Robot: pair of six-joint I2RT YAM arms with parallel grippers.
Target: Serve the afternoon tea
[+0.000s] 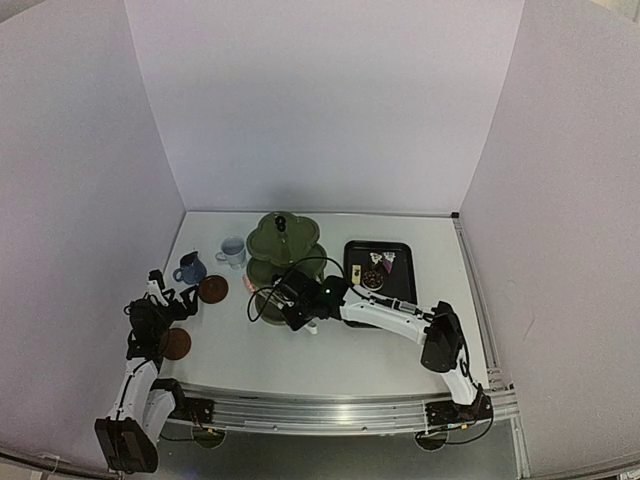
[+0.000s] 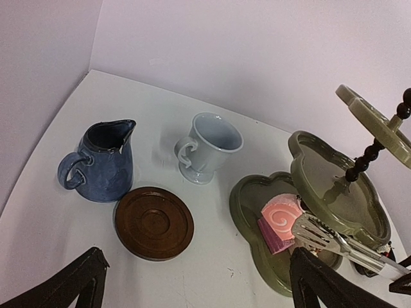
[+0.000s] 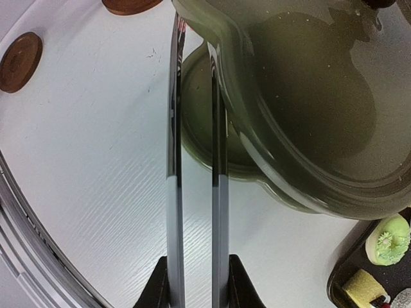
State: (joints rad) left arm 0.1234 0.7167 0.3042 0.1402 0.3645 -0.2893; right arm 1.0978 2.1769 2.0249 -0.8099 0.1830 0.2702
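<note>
Gripping the tongs [image 3: 174,192] by their two metal arms, the right gripper [image 3: 196,287] is closed on them, and the arms are pressed nearly parallel with a narrow gap left between. The tongs are reached in under the middle tier of the stand [image 2: 334,186]. Their tips are seen against the pink cake [image 2: 281,221], which is lying on the bottom tier; whether the cake is pinched cannot be told. The stand is set mid-bench, toward the far edge. Just beside it, toward the right edge, a tray [image 1: 405,250] is placed, with more cakes [image 3: 388,239] on it. The left gripper [image 2: 199,292] is held wide open, with nothing between its fingers, above the bench [image 1: 330,350] near the left edge. Ahead of it a saucer [image 2: 154,222] is laid flat. Beyond that the blue jug [image 2: 99,163] and pale mug [image 2: 209,147] are stood upright, side by side but apart, toward the far left corner. A second saucer [image 1: 176,344] is laid close to the left edge, nearer the front.
</note>
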